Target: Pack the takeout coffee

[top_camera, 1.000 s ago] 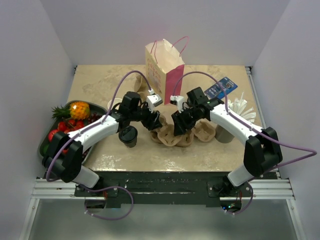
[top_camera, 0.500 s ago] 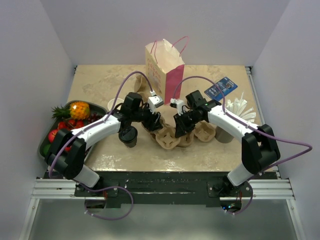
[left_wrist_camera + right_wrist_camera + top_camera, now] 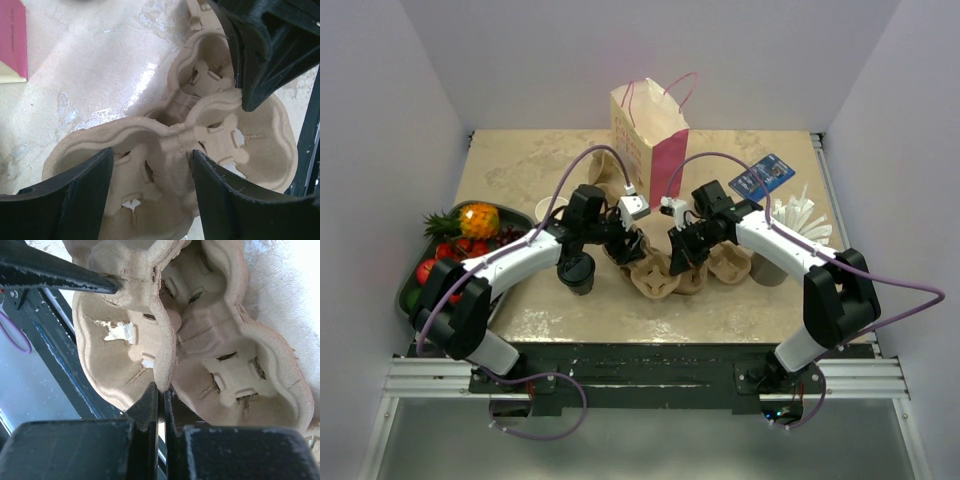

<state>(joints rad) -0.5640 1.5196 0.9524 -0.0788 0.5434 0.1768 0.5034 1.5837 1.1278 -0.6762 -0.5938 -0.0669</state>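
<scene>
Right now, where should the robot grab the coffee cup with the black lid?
Probably take the coffee cup by its side wall, just under the black lid, coming from the near side. It stands upright, its round wall suits two fingers, and the cup carrier crowds its right side.

2 white arms point(image 3: 515, 260) carry black joints point(image 3: 583, 205), black grippers point(image 3: 629, 246), purple cables point(image 3: 558, 180).

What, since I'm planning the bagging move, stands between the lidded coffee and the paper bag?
The left hand, open over the cardboard carrier, sits across the straight line from the coffee to the paper bag. Nothing else visible does.
</scene>
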